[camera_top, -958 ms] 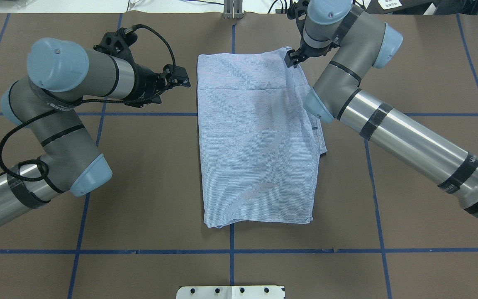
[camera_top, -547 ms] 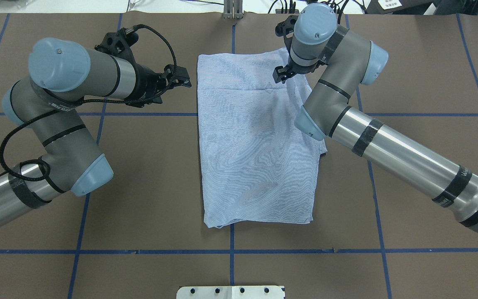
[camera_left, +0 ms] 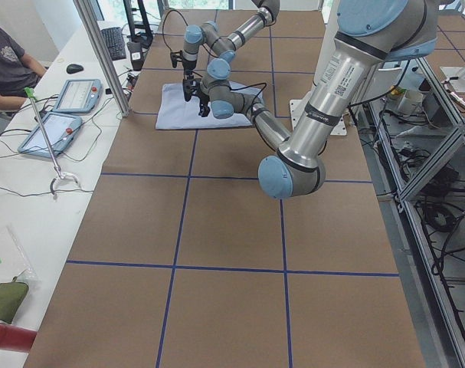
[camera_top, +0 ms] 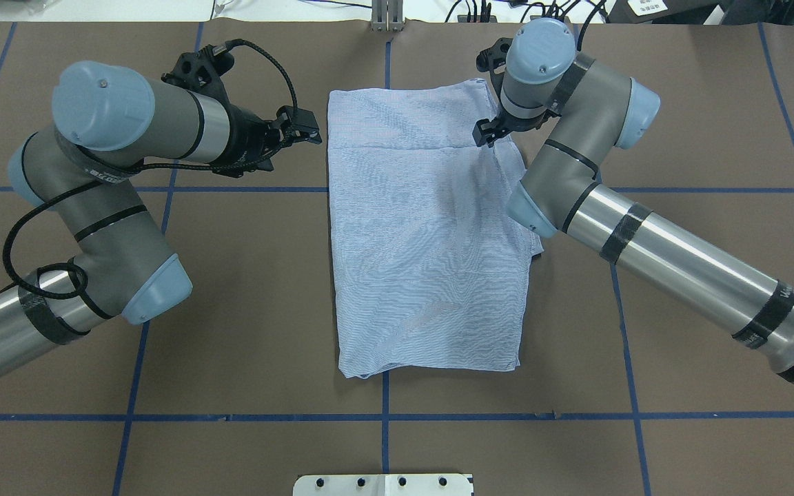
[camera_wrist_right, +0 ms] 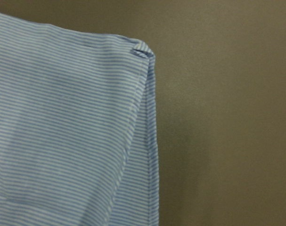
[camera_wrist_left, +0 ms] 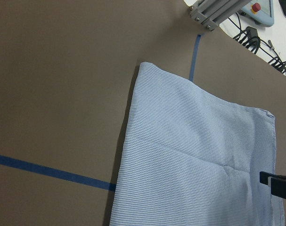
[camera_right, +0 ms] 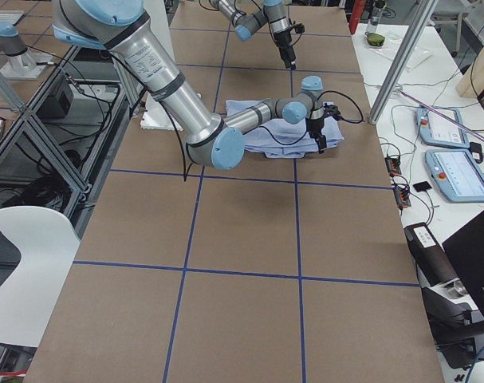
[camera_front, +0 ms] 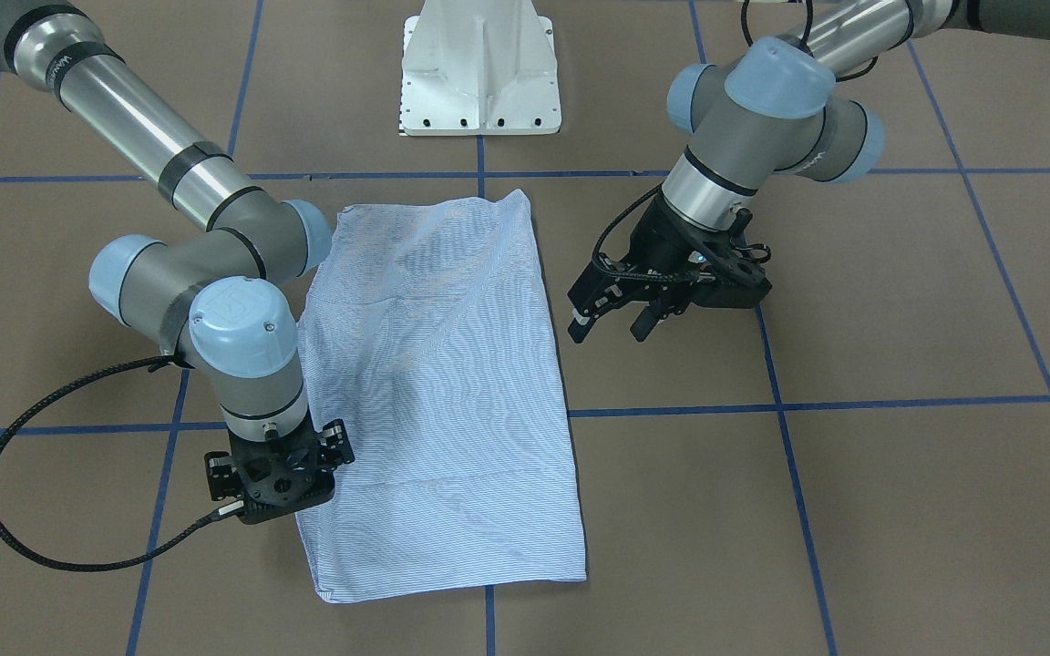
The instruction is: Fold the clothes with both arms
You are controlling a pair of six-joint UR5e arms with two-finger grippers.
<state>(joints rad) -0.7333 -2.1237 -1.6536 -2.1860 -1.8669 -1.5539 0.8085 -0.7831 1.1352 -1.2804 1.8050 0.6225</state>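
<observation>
The striped shirt [camera_top: 424, 234] lies folded into a tall rectangle on the brown table, also seen in the front view [camera_front: 452, 392]. My left gripper [camera_top: 306, 129] hovers just off the shirt's far left edge, open and empty, its fingers apart in the front view [camera_front: 610, 326]. My right gripper [camera_top: 486, 132] points down over the shirt's far right edge near a cross fold [camera_front: 277, 487]. It is open. The right wrist view shows only the shirt's corner [camera_wrist_right: 62, 132]. The left wrist view shows the shirt's far end [camera_wrist_left: 194, 165].
The white pedestal base [camera_front: 479, 73] stands at the robot's side of the table. Blue tape lines [camera_top: 383, 417] cross the brown mat. A metal post [camera_top: 387, 17] stands at the far edge. Tablets [camera_left: 75, 96] and a seated person [camera_left: 6, 61] are beyond it.
My right gripper stayed near the shirt's far right corner, coming down lower and shifting a little. The left gripper edged slightly toward the shirt.
</observation>
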